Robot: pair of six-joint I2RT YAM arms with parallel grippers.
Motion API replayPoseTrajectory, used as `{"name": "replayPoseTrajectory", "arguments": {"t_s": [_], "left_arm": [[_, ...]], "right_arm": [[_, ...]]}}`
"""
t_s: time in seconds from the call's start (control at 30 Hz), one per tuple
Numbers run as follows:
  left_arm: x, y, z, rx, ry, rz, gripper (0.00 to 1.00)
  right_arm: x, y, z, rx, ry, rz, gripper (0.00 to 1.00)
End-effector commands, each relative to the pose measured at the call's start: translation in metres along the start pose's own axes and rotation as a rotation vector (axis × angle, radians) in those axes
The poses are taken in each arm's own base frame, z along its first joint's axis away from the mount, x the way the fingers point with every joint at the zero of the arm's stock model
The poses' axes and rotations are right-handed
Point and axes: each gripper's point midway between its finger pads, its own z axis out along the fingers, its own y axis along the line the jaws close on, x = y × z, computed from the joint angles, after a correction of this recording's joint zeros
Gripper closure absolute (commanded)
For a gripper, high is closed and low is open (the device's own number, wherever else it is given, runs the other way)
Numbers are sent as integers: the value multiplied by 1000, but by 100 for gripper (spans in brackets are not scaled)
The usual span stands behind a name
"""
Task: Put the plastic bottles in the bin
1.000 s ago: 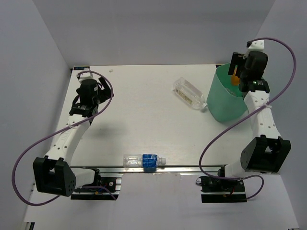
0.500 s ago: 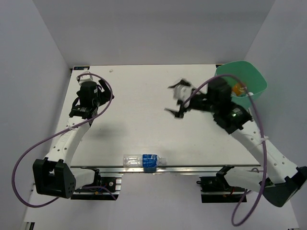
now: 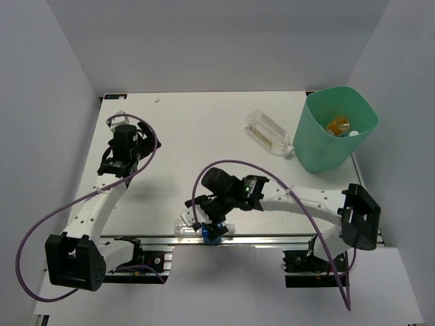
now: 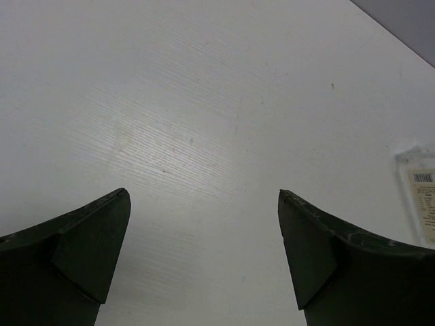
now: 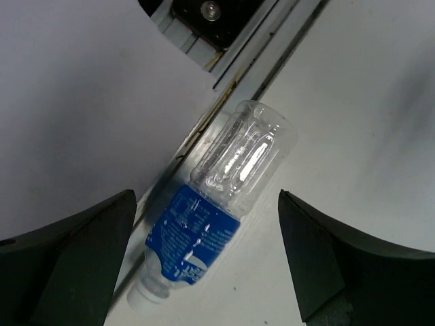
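At the bottom centre of the top view, the blue-labelled bottle (image 3: 204, 229) lies on its side at the near edge of the bench (image 3: 190, 136), just beside the metal rail (image 3: 265, 239). The right hand (image 3: 212, 221) hovers over it. In the right wrist view that hand (image 5: 205, 204) is spread wide and holds nothing. The bottle shows between its two fingers, touching neither, with its cap toward the lower left and its clear ribbed body toward the upper right.

The bottle looks empty, so it is probably very light, thin-walled and slick, and likely to roll or squirt out of a hard pinch. The best hold seems to be across the labelled middle, squeezed only gently.

At the left of the top view, the left hand (image 3: 117, 124) hangs over bare bench. Its fingers (image 4: 81, 251) are well apart and it too holds nothing.

Further back, the squarish clear bottle (image 3: 268, 132) lies flat near the bin (image 3: 309, 146), which stands at the upper right. An orange bottle (image 3: 336, 125) is already inside the bin. The flat sides of the squarish bottle should give a steadier hold than the round one.
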Motion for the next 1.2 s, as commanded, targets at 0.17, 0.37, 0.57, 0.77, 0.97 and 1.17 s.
{"name": "replayPoseTrajectory", "arguments": {"t_s": [0.17,0.37,0.57,0.77,0.97,1.17], "left_arm": [[-4,-5,-10,52,-27,-21,2],[-6,-5,-13,53,-35,-19,2],[-6,-2,-12,40,-40,-14,2],[-9,-3,-13,43,-48,-13,2],[-15,-5,-17,53,-73,-18,2],[-22,-10,-18,70,-89,-20,2]], "right_arm": [[51,-39,31,402,150,242,11],[80,-49,43,517,183,360,11],[97,-39,60,482,192,379,12],[103,-45,60,482,171,420,49],[88,-129,-23,658,60,504,80],[58,-215,-240,1160,-119,490,84]]}}
